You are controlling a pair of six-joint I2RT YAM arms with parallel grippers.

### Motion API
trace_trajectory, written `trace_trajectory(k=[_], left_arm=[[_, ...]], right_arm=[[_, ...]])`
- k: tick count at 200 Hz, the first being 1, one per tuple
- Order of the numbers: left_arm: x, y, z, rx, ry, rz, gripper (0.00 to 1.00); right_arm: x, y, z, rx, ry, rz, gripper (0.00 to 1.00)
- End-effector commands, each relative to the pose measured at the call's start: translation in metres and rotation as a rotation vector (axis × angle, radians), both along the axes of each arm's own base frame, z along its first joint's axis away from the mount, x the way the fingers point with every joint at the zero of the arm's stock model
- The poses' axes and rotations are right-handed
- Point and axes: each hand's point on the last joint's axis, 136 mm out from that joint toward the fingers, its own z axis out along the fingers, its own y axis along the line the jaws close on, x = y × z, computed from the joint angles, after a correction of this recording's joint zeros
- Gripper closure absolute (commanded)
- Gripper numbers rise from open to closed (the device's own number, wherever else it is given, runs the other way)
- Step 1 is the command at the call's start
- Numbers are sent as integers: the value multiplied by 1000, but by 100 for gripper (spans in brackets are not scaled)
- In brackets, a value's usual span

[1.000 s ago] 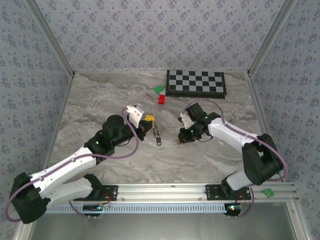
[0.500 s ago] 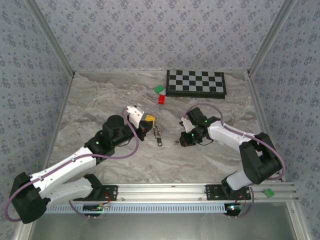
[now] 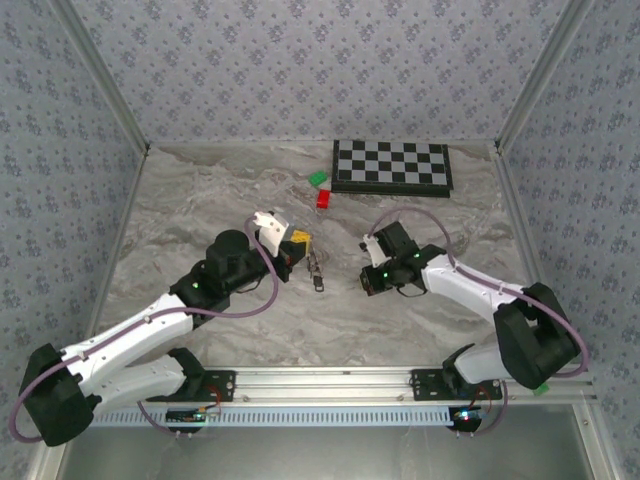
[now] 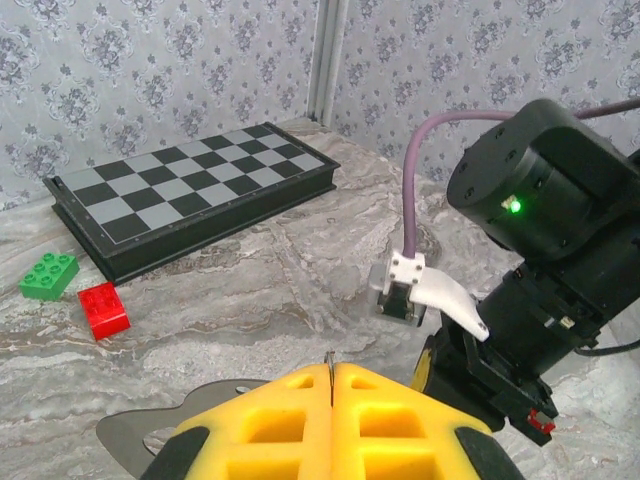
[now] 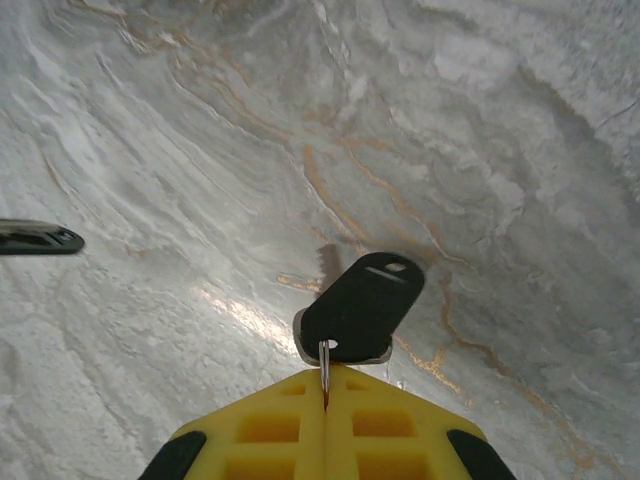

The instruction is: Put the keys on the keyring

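Note:
My left gripper (image 3: 300, 243) is shut on the keyring (image 3: 313, 262), a thin silvery wire whose edge pokes up between the yellow pads (image 4: 330, 358). One black-headed key (image 3: 318, 284) lies just below the ring; I cannot tell whether it is on it. My right gripper (image 5: 325, 375) is shut on another of the keys (image 5: 362, 303). Its black oval head sticks out past the pads, close above the marble table (image 5: 200, 150), and a thin metal strip is nipped between them. In the top view the right gripper (image 3: 366, 284) sits a short way right of the ring.
A folded chessboard (image 3: 392, 165) lies at the back of the table, with a green block (image 3: 318, 179) and a red block (image 3: 323, 198) by its left end. A dark flat piece (image 5: 35, 238) shows at the left edge of the right wrist view. Patterned walls close in both sides.
The right arm has swung its elbow out towards the near right and its wrist has turned, with the gripper staying near the same spot. The left arm, ring and key have not moved.

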Motion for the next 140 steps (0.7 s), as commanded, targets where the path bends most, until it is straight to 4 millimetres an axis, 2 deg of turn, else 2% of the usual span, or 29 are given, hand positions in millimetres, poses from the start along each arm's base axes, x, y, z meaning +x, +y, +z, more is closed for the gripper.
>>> trace_trajectory(k=[1, 32, 72, 84, 105, 140], left_arm=[[-2, -3, 13, -30, -30, -17, 100], [-2, -4, 12, -28, -28, -18, 100], [-2, -5, 11, -26, -24, -21, 100], [-2, -5, 11, -27, -24, -22, 100], [-2, -5, 12, -29, -26, -20, 100], [-2, -4, 12, -29, -25, -21, 100]], right_arm=[[-13, -7, -22, -76, 30, -10, 100], [-25, -12, -37, -127, 64, -18, 100], [-32, -17, -41, -154, 89, -29, 99], [-31, -16, -39, -154, 89, -29, 90], [-27, -15, -27, -144, 61, -37, 81], [-17, -15, -5, -124, -7, -62, 74]])
